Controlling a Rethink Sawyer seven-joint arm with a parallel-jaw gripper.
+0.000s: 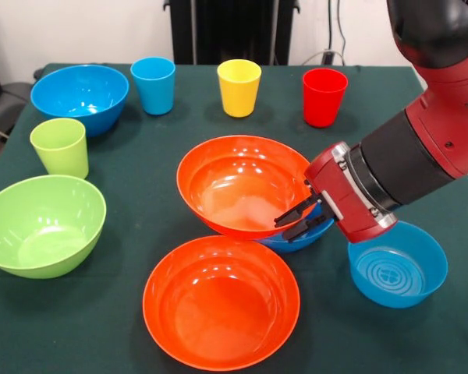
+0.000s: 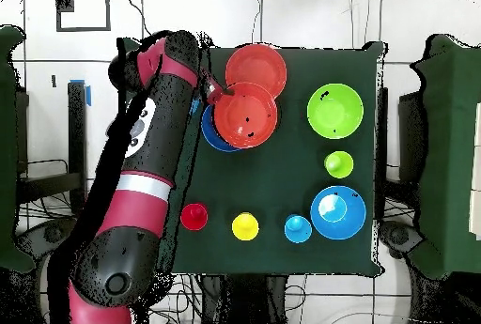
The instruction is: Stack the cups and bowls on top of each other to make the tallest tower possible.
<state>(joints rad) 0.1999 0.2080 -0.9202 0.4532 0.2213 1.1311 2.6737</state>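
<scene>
Fingers (image 1: 300,218) grip orange bowl's (image 1: 242,183) rim, over blue bowl (image 1: 308,238).

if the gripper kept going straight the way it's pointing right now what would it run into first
Probably the orange bowl tilted on a blue bowl. The gripper points left and slightly down in the front view, its fingertips already at that orange rim; contact is unclear.
</scene>
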